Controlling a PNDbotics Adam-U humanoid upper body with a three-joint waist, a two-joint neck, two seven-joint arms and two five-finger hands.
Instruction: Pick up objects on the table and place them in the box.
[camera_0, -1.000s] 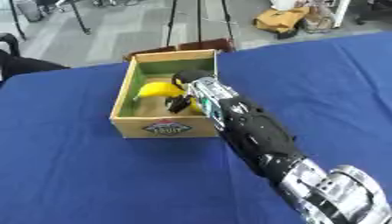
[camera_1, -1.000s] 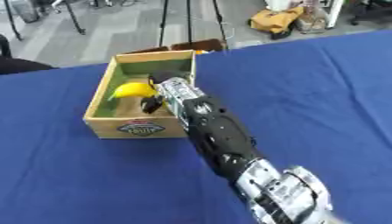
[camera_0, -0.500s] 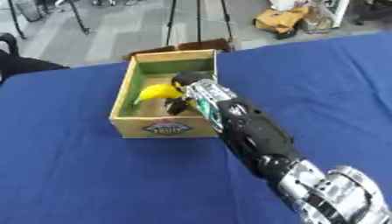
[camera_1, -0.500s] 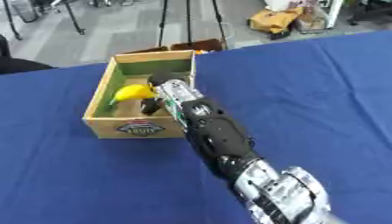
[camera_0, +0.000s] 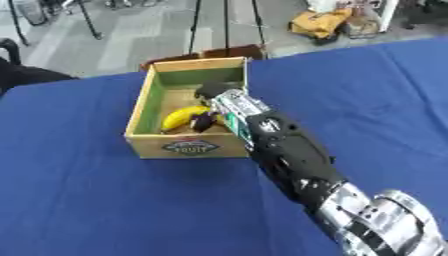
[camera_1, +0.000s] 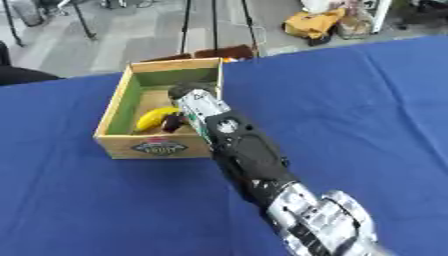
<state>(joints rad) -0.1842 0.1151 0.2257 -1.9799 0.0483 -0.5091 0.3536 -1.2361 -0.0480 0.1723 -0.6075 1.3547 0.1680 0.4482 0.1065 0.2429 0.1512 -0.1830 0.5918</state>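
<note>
A square wooden box (camera_0: 187, 148) on the blue-clothed counter (camera_0: 105, 210) held a curved yellow banana (camera_0: 182, 117) — the right robot hand (camera_1: 188, 98) reached inside, its grip impossible to tell.

Yellow banana (camera_0: 181, 117) in green-lined wooden box (camera_0: 140, 114), blue table (camera_0: 105, 200).

Box on the far left part of the counter, right arm reaching into it

The box (camera_0: 185, 148) sits on the counter (camera_0: 105, 200), left of centre and toward the far edge. Inside, a banana (camera_0: 182, 117) lies near the box's near wall, with the right hand's dark fingertip (camera_0: 203, 121) touching its right part. The right hand (camera_0: 229, 103) enters over the box's right wall, just right of the banana
</note>
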